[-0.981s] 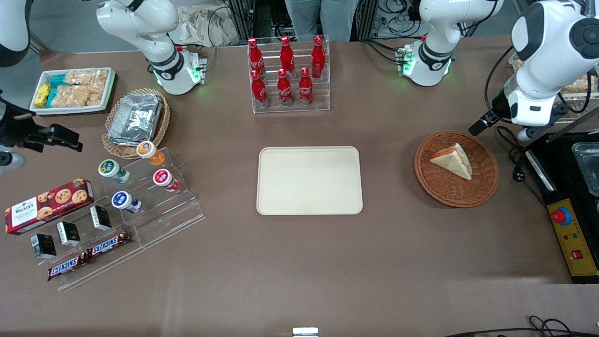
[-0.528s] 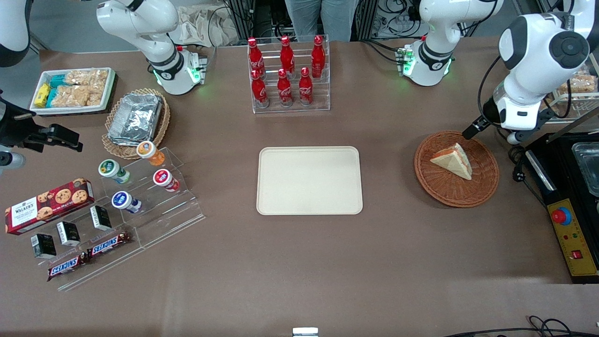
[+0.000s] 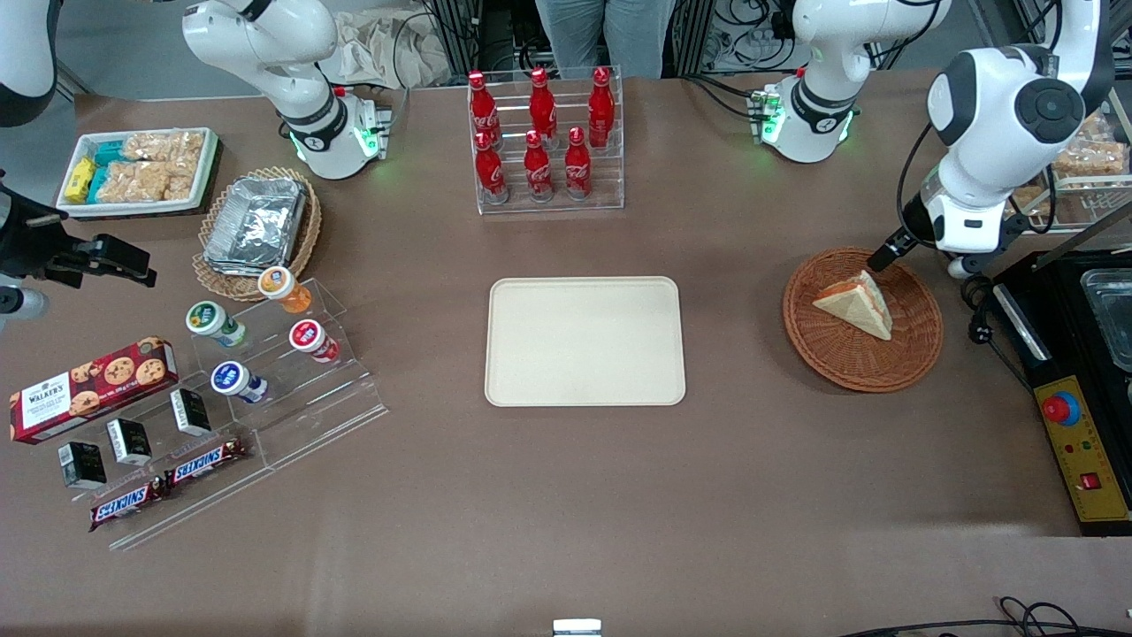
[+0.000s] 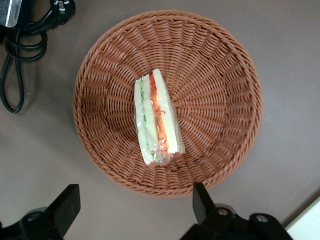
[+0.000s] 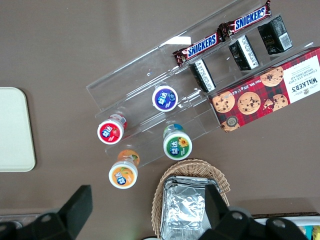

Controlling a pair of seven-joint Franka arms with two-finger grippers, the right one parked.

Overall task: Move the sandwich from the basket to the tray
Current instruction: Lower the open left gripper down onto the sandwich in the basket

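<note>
The sandwich (image 3: 856, 303) lies on its side in the reddish-brown wicker basket (image 3: 806, 341), toward the working arm's end of the table. In the left wrist view the sandwich (image 4: 156, 120) shows its red, orange and green layers near the middle of the basket (image 4: 220, 60). My left gripper (image 3: 920, 261) hangs above the basket's rim that is farther from the front camera. The gripper (image 4: 134, 205) is open, with only the basket's rim and bare table between its black fingers (image 4: 200, 202). The cream tray (image 3: 584, 341) sits empty at the table's middle.
A rack of red cola bottles (image 3: 541, 141) stands farther from the front camera than the tray. A black unit with a yellow emergency-stop panel (image 3: 1074, 442) and a black cable (image 4: 15, 50) lie beside the basket. Snack displays (image 3: 265, 354) fill the parked arm's end.
The left arm has mainly come down, lowering the gripper over the basket's rim. The sandwich, basket and tray have not moved.
</note>
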